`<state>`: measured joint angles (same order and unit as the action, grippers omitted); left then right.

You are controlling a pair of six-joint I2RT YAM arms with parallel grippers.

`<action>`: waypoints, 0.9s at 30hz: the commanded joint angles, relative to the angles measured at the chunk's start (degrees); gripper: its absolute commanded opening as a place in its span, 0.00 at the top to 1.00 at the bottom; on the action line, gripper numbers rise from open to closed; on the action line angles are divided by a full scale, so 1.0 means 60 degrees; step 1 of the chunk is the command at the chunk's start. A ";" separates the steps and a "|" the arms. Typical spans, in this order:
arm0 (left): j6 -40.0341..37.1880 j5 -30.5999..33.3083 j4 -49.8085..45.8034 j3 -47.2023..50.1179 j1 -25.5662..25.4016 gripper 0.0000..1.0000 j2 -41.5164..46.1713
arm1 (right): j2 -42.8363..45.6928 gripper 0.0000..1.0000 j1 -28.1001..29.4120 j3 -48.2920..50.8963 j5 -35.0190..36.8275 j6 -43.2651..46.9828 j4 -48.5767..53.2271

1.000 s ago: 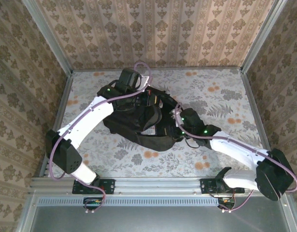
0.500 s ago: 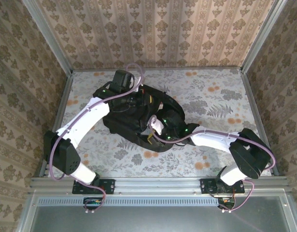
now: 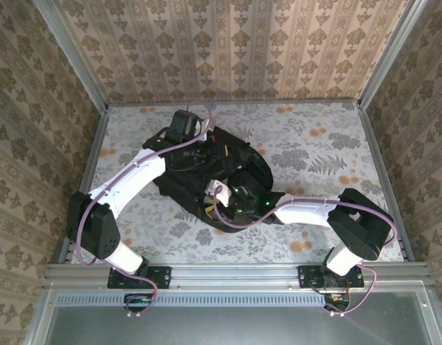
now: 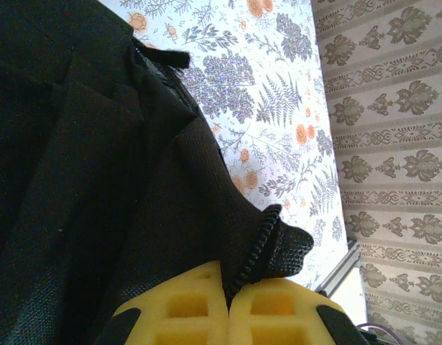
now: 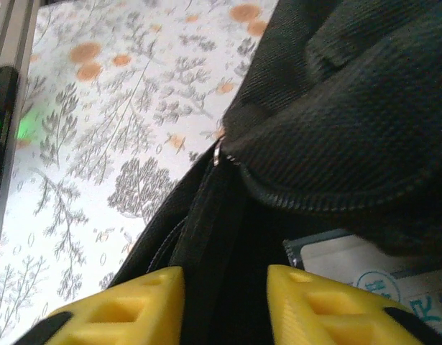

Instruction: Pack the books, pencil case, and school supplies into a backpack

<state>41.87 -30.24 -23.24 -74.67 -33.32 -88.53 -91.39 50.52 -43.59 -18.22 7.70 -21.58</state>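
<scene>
- One large soft black fabric backpack (image 3: 179,188) lies flat on the middle of a pale tabletop printed with grey ferns and orange flowers (image 3: 314,144), and both arms reach over it from the near side.
- Along the backpack's edge, a black zip track (image 4: 253,251) curves down to the left gripper (image 4: 230,295). Its two yellow fingers are pressed together with that zip edge pinched between them, so it is clenched on the backpack.
- Beyond that pinched edge, a small tab of black fabric sticks out over the tabletop.
- At the backpack's side nearer the arm bases, the right gripper (image 5: 224,287) hangs at the opening. Its yellow fingers (image 5: 145,302) stand apart, released, with a dark band of the backpack's fabric running between them; I cannot see either finger pressing on it.
- Just above that gap, a small silver zip pull (image 5: 217,154) sits where the thick upper flap meets the lower edge.
- Under the flap, inside the backpack, a pale flat item with teal print (image 5: 364,277) shows part of its face; what it is cannot be told.
- Around the backpack, the tabletop is enclosed by walls of beige damask wallpaper (image 3: 235,50).
- Nearer than the backpack, a ribbed metal rail (image 3: 228,273) carries both arm bases.
</scene>
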 commanded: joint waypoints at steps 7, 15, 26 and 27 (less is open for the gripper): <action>0.0508 -0.0096 0.0768 0.0319 0.0060 1.00 -0.0100 | -0.0600 0.74 0.0069 -0.0029 -0.0158 -0.1044 -0.1813; 0.0464 -0.0214 0.0712 0.0418 0.0177 1.00 -0.0004 | 0.0066 0.76 -0.0035 0.0553 -0.0440 -0.1447 -0.2213; 0.0493 -0.0350 0.0798 0.0580 0.0295 1.00 0.0044 | -0.0922 0.70 -0.0598 -0.0371 -0.3116 -0.4030 -0.2382; 0.0489 -0.0336 0.0785 0.0580 0.0295 1.00 0.0041 | -0.1045 0.69 -0.0624 -0.0534 -0.3270 -0.4255 -0.2270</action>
<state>44.21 -31.31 -19.68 -71.85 -31.73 -88.55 -95.57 47.20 -43.38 -31.22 -11.60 -34.22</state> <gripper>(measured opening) 0.044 0.308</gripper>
